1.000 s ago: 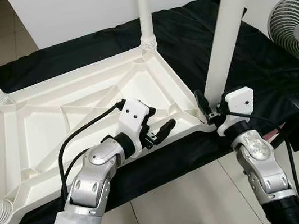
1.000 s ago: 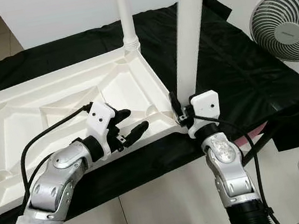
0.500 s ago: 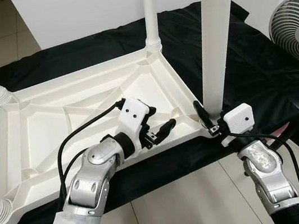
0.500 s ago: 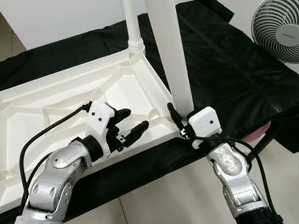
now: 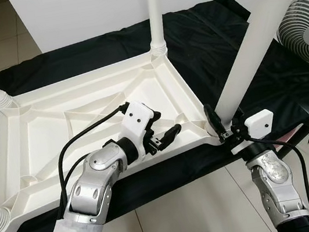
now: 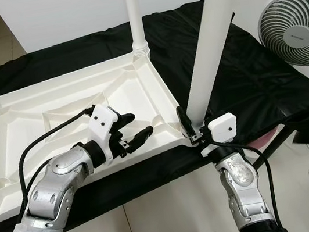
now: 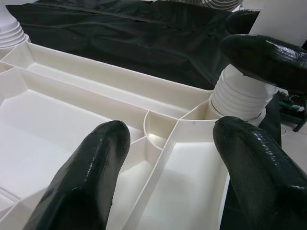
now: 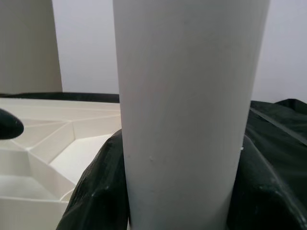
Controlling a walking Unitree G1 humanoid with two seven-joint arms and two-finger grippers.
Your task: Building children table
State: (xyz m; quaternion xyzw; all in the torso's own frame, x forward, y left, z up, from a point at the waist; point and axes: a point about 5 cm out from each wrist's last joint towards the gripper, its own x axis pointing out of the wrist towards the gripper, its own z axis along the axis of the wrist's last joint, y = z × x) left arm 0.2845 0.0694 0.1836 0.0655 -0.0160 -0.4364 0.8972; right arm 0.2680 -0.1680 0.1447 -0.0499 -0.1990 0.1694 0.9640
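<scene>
Table leg (image 5: 249, 48) clamped in right gripper (image 5: 227, 130) at tabletop (image 5: 56, 125) near corner, tilted; left gripper (image 5: 160, 135) wide, hovering over near edge.

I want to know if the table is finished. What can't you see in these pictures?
- Bottom end of the leg held by the right gripper: in the eye views the gripper covers where it meets the tabletop corner.
- Tops of all the legs: cut off by the upper or left edge.
- The corner socket: in the right wrist view the leg hides it.
- The left gripper hovers open.
</scene>
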